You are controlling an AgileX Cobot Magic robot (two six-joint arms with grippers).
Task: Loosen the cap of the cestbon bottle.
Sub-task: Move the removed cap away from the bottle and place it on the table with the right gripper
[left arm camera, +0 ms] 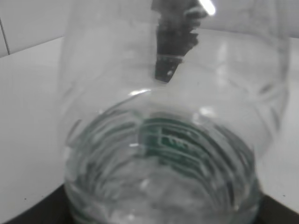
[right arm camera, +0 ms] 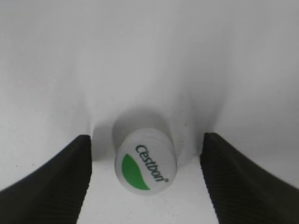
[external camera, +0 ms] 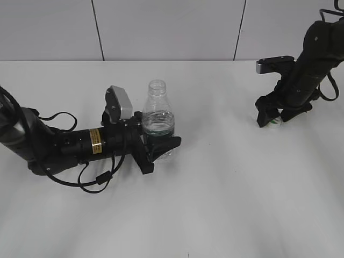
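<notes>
On desk, far right: cap off bottle, lying between spread fingers of right pincer, not held. At centre-left: cestbon bottle upright, neck open, clamped by left pincer. Right arm nearer cap.

Exterior cam: front desk edge, angled down toward back wall. Left wrist cam: jammed against cestbon bottle, desk centre-left, facing right. Right wrist cam: straight down, close over cap, right edge. Exterior shares both.
</notes>
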